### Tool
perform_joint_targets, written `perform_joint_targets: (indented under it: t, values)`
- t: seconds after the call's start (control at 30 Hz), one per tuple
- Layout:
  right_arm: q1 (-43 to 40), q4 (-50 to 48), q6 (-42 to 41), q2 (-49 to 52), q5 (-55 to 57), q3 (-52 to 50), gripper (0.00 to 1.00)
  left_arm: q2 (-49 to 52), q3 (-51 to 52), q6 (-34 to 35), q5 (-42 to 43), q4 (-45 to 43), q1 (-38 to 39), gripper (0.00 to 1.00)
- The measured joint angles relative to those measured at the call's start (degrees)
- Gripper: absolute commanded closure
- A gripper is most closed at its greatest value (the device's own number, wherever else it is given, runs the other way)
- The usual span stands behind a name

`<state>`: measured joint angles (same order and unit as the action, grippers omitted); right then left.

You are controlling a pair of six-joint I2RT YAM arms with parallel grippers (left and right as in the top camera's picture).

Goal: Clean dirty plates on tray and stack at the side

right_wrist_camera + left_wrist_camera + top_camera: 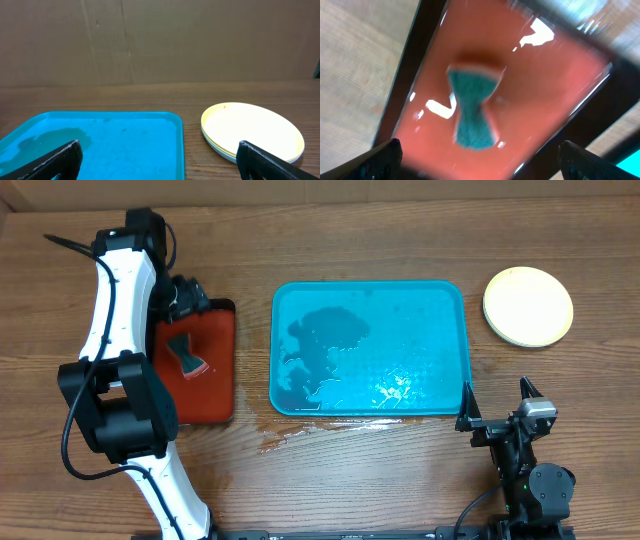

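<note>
Glossy wet plastic tray (pixel 368 348), smooth matt plastic plates (pixel 528 306), rough sponge (pixel 473 111), shiny red tray (pixel 555 90), wood-grain table (pixel 400 480)

— What colour is the tray (pixel 430 320)?
— Bright turquoise, with a darker teal blotch (pixel 325 340) across its left half and pale glints near the bottom edge.
— And the plates (pixel 528 306)?
— Pale yellow on top. From the right wrist, a pale blue rim shows beneath, and there is a tiny reddish speck near the far rim.
— The other tray (pixel 215 370)?
— Red, rimmed in black. The sponge (pixel 186 352) on it is blue-green, with a reddish strip along one end.
— The table (pixel 380 480)?
— Brown wood grain in long streaks, with a glossy patch just below the turquoise tray.
— The left arm (pixel 120 290)?
— White, with black joints.
— Behind it all?
— Plain brown cardboard (pixel 160 40).
</note>
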<state>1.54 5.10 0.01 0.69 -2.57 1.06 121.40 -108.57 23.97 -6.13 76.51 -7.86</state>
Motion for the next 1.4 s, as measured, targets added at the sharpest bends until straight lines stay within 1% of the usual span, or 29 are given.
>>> perform_joint_targets:
  t: [0.1,0.2,0.37,0.5,0.57,0.63,0.8,1.03,1.27,1.4]
  values:
    - [0.0,0.0,0.0,0.0,0.0,0.0,0.0,-0.6,0.0,-0.4,-0.5,0.6,0.0,0.0]
    - [0.0,0.0,0.0,0.0,0.0,0.0,0.0,-3.3,0.6,-0.4,-1.0,-0.1,0.4,0.0]
    - [0.0,0.0,0.0,0.0,0.0,0.0,0.0,-15.1,5.1,-2.2,-3.0,-3.4,2.5,0.0]
    - [0.0,0.0,0.0,0.0,0.0,0.0,0.0,-26.5,12.8,-5.5,-3.6,-7.4,4.1,0.01]
    - [0.0,0.0,0.0,0.0,0.0,0.0,0.0,-31.5,17.9,-6.7,-3.6,-9.0,4.7,0.0]
    - [0.0,0.0,0.0,0.0,0.0,0.0,0.0,-37.2,25.4,-7.8,-3.6,-12.2,4.9,0.0]
    - [0.0,0.0,0.0,0.0,0.0,0.0,0.0,-49.7,44.2,-8.8,-3.0,-23.8,4.9,0.0]
    - [0.0,0.0,0.0,-0.1,0.0,0.0,0.0,-69.0,67.7,-9.5,-1.5,-43.8,4.9,0.0]
    - [0.0,0.0,0.0,-0.1,0.0,0.0,0.0,-84.8,83.8,-9.9,-0.6,-60.5,4.9,0.0]
    - [0.0,0.0,0.0,-0.1,0.0,0.0,0.0,-91.4,90.2,-10.1,0.0,-66.5,4.9,0.0]
